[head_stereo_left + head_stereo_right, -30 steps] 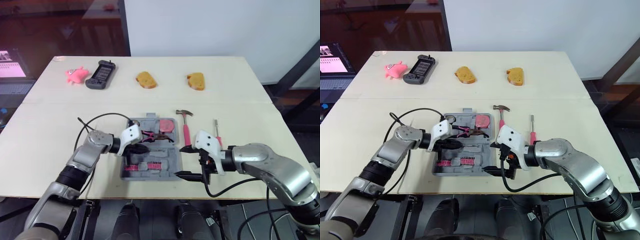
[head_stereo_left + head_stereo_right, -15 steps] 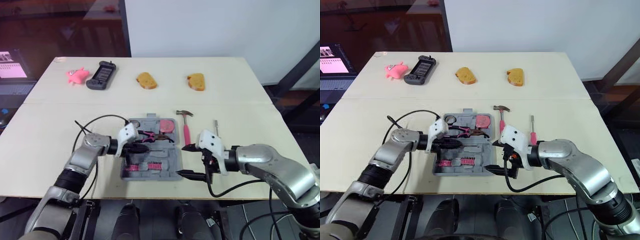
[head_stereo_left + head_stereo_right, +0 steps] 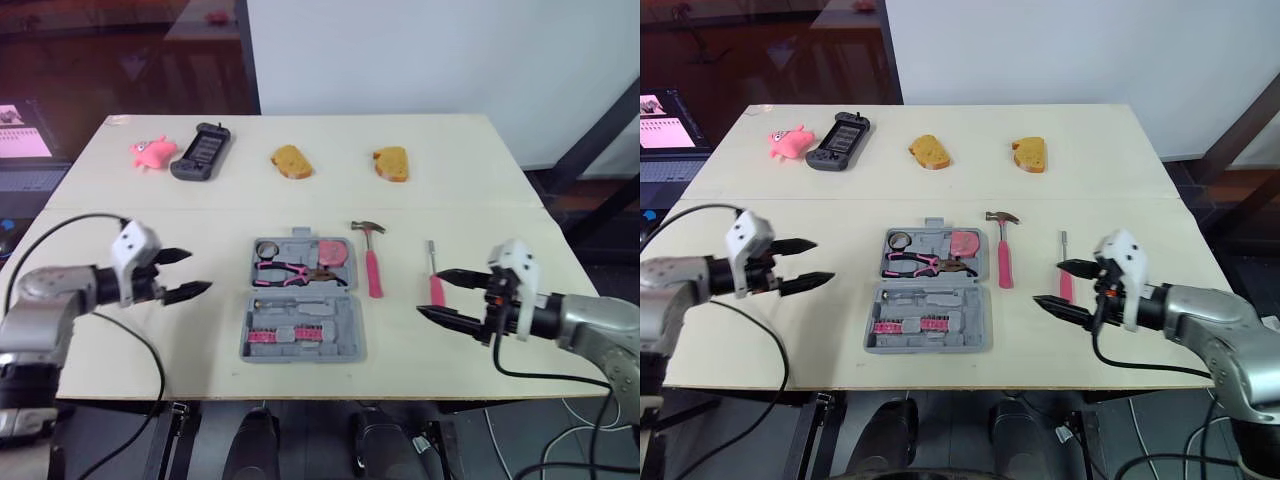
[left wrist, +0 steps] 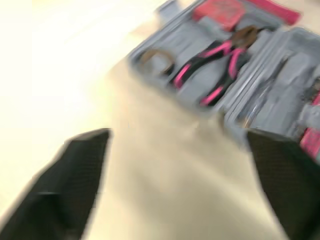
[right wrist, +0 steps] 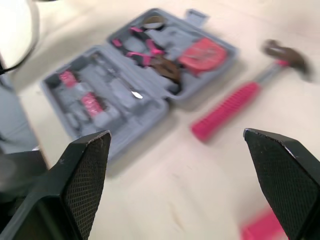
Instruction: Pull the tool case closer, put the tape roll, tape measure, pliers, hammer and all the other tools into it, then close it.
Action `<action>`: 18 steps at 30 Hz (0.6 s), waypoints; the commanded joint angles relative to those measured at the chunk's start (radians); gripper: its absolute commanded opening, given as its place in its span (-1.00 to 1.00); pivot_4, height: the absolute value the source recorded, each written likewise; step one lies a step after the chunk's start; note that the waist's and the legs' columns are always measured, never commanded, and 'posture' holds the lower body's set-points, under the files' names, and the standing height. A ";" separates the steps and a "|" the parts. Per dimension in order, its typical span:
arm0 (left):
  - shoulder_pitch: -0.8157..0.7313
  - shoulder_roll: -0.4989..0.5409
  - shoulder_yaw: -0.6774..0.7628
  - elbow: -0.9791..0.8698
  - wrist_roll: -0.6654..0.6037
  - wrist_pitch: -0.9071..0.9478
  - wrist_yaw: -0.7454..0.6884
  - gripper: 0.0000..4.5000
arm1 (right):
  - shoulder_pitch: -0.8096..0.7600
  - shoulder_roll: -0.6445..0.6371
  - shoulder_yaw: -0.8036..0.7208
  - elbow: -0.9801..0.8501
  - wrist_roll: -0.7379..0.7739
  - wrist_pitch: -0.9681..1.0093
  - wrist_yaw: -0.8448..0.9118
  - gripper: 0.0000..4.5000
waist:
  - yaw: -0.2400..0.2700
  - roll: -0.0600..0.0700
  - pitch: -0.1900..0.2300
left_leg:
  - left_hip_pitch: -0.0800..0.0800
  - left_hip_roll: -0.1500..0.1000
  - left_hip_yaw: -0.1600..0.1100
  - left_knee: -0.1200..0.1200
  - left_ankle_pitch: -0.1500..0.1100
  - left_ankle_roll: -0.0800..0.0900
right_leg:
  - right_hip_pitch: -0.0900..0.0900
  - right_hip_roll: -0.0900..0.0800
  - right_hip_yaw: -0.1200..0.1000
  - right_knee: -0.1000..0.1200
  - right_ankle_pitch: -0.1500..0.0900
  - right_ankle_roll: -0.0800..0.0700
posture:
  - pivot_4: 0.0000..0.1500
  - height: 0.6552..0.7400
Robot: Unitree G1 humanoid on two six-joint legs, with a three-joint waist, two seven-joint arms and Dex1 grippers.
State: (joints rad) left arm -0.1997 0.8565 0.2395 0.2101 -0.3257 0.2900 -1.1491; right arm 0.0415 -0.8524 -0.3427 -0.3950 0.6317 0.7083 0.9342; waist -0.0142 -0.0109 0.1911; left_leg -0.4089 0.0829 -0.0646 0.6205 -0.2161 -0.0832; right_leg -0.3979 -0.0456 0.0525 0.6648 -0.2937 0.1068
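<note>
Tool case (image 3: 345, 343) open flat, hinge running left-right; hammer (image 3: 373, 268) beside, head far.

**What our table carries**

We see a cream-coloured table (image 3: 480, 180) with a seam running across its middle. Along the far side lie a pink plush toy (image 3: 152, 152), a black handheld game console (image 3: 201, 151) just beside it, a brown bread slice (image 3: 292, 160) and a second bread slice (image 3: 391, 163). Nearer to us, an open grey plastic tool case (image 3: 302, 297) lies flat. A pink-handled hammer (image 3: 371, 260) lies just to its right, and a pink-handled screwdriver (image 3: 434, 275) farther right.
</note>
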 commanded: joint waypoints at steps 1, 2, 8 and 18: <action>0.131 0.049 0.154 0.010 0.012 -0.132 0.032 0.99 | 0.095 -0.001 -0.139 0.016 0.016 -0.031 0.023 1.00 | 0.000 0.000 0.000 | 0.000 0.000 0.000 0.000 0.000 0.000 | 0.000 0.000 0.000 0.000 0.000 -0.001 | 1.00 1.00; 0.173 0.049 0.206 0.013 0.000 -0.149 0.045 0.99 | 0.130 0.011 -0.173 0.029 0.017 -0.039 0.022 1.00 | 0.000 0.000 0.000 | 0.000 0.000 0.000 -0.001 0.000 0.000 | 0.000 0.000 0.000 0.000 -0.001 -0.003 | 1.00 1.00; 0.283 0.008 0.360 0.090 -0.056 -0.169 0.115 0.99 | 0.216 0.058 -0.239 0.183 -0.042 -0.171 0.032 1.00 | -0.001 0.000 0.000 | 0.001 0.000 0.002 -0.002 0.000 0.000 | 0.000 -0.001 0.001 -0.001 -0.003 -0.006 | 1.00 1.00; 0.280 0.013 0.342 0.078 -0.072 -0.172 0.111 0.99 | 0.163 -0.007 -0.225 0.239 -0.044 -0.189 0.078 1.00 | -0.002 0.000 0.000 | 0.002 0.000 0.004 -0.002 0.000 -0.001 | -0.001 -0.001 0.004 -0.001 -0.003 -0.006 | 1.00 1.00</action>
State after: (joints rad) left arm 0.0860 0.8525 0.5714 0.3244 -0.3821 0.1236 -1.0392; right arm 0.2134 -0.8489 -0.5469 -0.1396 0.5731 0.5190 1.0070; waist -0.0164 -0.0112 0.1907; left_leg -0.4071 0.0831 -0.0605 0.6181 -0.2163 -0.0839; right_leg -0.3989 -0.0464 0.0562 0.6635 -0.2969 0.1011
